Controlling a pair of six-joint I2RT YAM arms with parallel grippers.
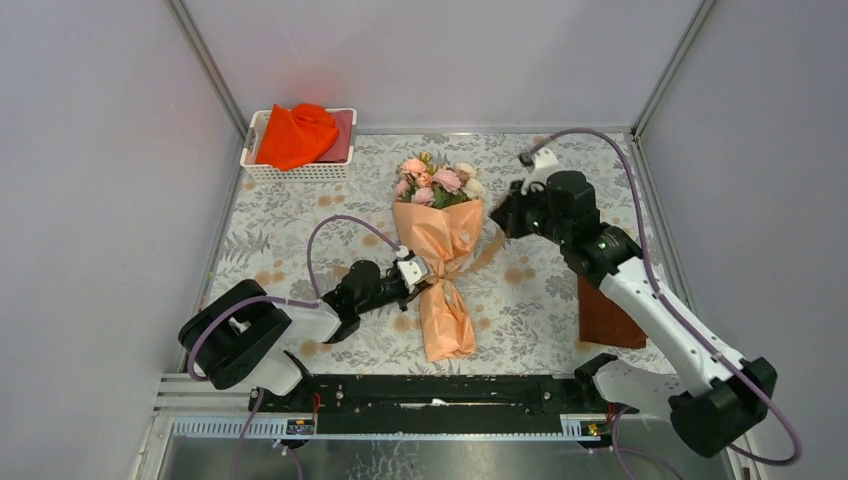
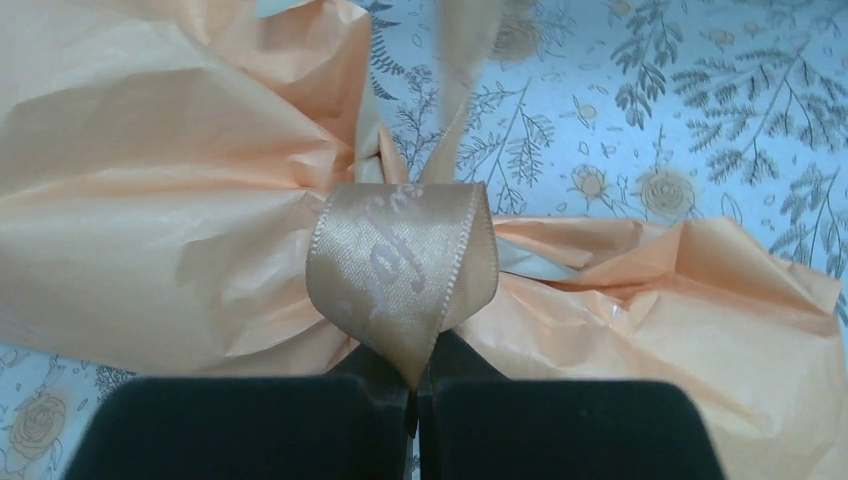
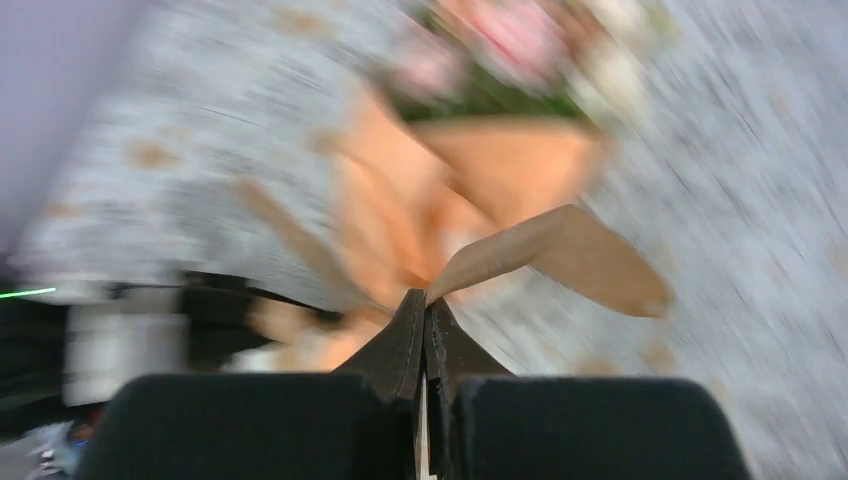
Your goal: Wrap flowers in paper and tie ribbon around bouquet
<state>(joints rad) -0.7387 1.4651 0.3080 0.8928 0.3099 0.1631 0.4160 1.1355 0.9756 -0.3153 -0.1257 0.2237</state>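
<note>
**Leaf-print worktop [image 1: 300,230]: ribbon [image 2: 400,265] pinched in two places**

Grey walls enclose the worktop. The bouquet [image 1: 440,270] lies at its middle, flowers [image 1: 437,180] toward 12 o'clock and the paper [image 1: 447,325] tail toward 6. The left end effector [image 2: 415,385], reaching in from 9 o'clock, is pressed together on a ribbon loop at the cinched waist. The right end effector [image 3: 425,315], at 2 o'clock, pinches the free tail. The satin looks slick and limp, so it is best gripped flat near the knot. The thin paper would likely crease or tear, so gentle pulls suit it.
</note>
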